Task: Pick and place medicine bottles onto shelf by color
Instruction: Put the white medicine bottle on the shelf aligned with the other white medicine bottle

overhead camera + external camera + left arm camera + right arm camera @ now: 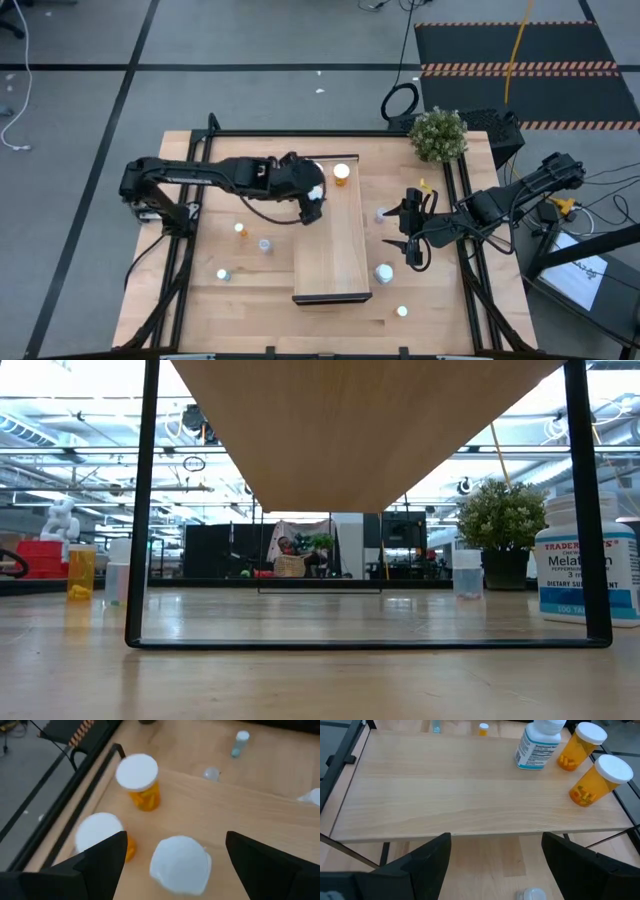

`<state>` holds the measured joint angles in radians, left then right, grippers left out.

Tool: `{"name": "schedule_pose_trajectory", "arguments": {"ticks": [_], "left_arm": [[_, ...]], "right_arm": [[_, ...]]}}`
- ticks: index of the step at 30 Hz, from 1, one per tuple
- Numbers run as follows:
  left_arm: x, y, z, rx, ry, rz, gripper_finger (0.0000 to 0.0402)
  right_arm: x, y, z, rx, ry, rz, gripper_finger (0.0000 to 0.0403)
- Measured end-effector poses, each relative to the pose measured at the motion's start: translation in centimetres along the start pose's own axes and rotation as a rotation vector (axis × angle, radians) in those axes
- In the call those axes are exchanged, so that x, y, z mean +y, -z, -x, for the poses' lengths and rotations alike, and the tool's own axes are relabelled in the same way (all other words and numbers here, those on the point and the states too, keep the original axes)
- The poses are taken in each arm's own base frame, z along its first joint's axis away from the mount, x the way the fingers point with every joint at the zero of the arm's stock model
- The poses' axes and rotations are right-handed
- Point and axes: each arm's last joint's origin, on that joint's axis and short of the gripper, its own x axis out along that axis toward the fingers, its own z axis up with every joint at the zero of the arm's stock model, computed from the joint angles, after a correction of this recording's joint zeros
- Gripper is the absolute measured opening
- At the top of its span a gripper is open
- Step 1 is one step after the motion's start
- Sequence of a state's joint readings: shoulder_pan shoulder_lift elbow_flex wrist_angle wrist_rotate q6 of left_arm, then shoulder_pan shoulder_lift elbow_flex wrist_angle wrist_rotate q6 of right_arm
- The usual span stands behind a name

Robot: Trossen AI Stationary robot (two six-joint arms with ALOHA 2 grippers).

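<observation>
The shelf (pixel 335 235) is a long light-wood board raised on a black frame. At its far end stand two orange bottles (pixel 140 782) (pixel 102 835) and a white bottle (pixel 180 865), all upright with white caps. My left gripper (pixel 176 837) hovers open above the white bottle, a finger on either side, touching nothing. My right gripper (pixel 412 232) hangs open off the shelf's right edge with nothing between its fingers; its wrist view looks across the shelf (pixel 470 785) at the same white bottle (pixel 540 745).
Several small bottles stand loose on the table: left of the shelf (pixel 240 228) (pixel 265 245) (pixel 222 273), and right of it (pixel 383 272) (pixel 402 311) (pixel 381 214). A potted plant (pixel 438 133) sits at the far right corner. Most of the shelf's near part is bare wood.
</observation>
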<state>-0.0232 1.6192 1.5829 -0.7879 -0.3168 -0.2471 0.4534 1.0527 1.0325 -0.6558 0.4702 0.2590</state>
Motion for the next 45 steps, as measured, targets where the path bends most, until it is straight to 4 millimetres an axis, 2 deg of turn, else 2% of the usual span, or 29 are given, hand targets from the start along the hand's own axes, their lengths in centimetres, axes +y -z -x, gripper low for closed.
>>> {"name": "schedule_pose_trajectory", "arguments": {"ticks": [2,6,9,12,16,21,25,32,45], "left_arm": [[0.1,-0.1,1.8,-0.035,0.011,0.007,0.0340],[-0.6,0.6,6.9,-0.120,0.031,-0.005,0.0340],[-2.0,2.4,9.7,-0.187,-0.009,-0.053,0.0340],[-3.2,4.6,11.0,-0.247,-0.025,-0.076,0.0340],[-3.9,6.9,10.9,-0.325,-0.010,-0.071,0.0340],[-4.0,8.5,9.4,-0.363,0.005,-0.082,0.0340],[-4.0,9.5,8.1,-0.344,-0.011,-0.090,0.0340],[-3.9,10.1,7.3,-0.321,0.001,-0.091,0.0340],[-4.4,10.3,7.6,-0.321,0.027,-0.070,0.0339]], "right_arm": [[0.0,0.1,0.0,0.011,0.001,-0.012,0.0309],[0.2,0.3,0.0,0.014,-0.010,-0.031,0.0309],[0.7,0.8,-0.1,0.030,-0.051,-0.033,0.0309],[1.1,1.0,0.0,0.042,-0.084,-0.092,0.0309],[1.8,1.2,0.3,0.072,-0.160,-0.153,0.0309],[2.3,1.6,0.5,0.123,-0.225,-0.202,0.0309],[2.8,2.0,-0.2,0.198,-0.252,-0.180,0.0309],[3.9,2.8,-2.0,0.312,-0.268,-0.091,0.0309],[6.1,4.0,-6.0,0.404,-0.238,0.097,0.0309]]}}
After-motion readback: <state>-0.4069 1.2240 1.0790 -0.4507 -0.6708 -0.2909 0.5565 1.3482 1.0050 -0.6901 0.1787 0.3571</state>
